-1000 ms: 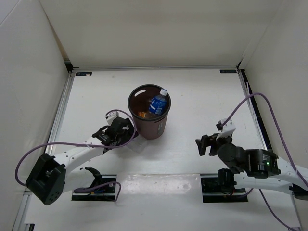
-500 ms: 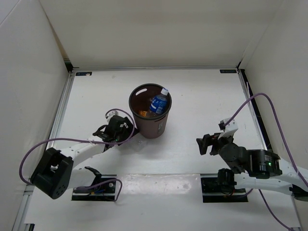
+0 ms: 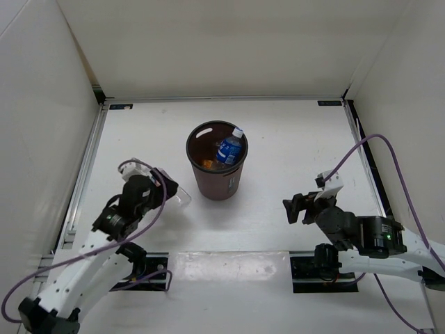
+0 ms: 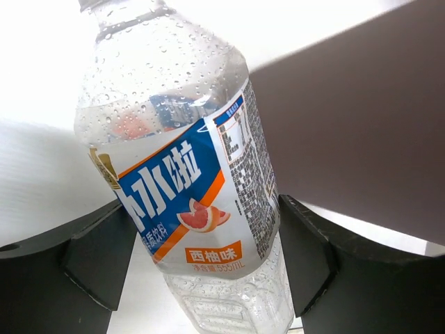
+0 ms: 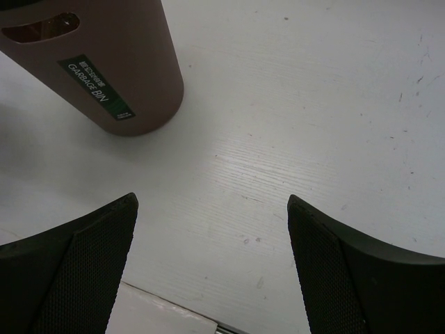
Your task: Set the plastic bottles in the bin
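The brown bin (image 3: pixel 217 182) stands mid-table. It holds a clear bottle with a blue label (image 3: pixel 229 149), leaning on the rim with its white cap up, and something orange (image 3: pixel 206 164). My left gripper (image 3: pixel 165 190) is left of the bin, shut on a clear bottle (image 4: pixel 182 174) with a blue, white and orange label. Its clear end (image 3: pixel 182 197) sticks out toward the bin. The fingers (image 4: pixel 306 257) press both its sides, and the bin wall (image 4: pixel 361 118) is just behind it. My right gripper (image 3: pixel 299 208) is open and empty, right of the bin (image 5: pixel 118 62).
White walls enclose the table on three sides. Purple cables loop off both arms. Black mounting plates (image 3: pixel 323 268) sit at the near edge by the arm bases. The bin has a green label (image 5: pixel 95 88) on its side.
My left arm has pulled back to the left, away from the bin's side, and risen with the clear bottle in its jaws. The right arm has barely moved.
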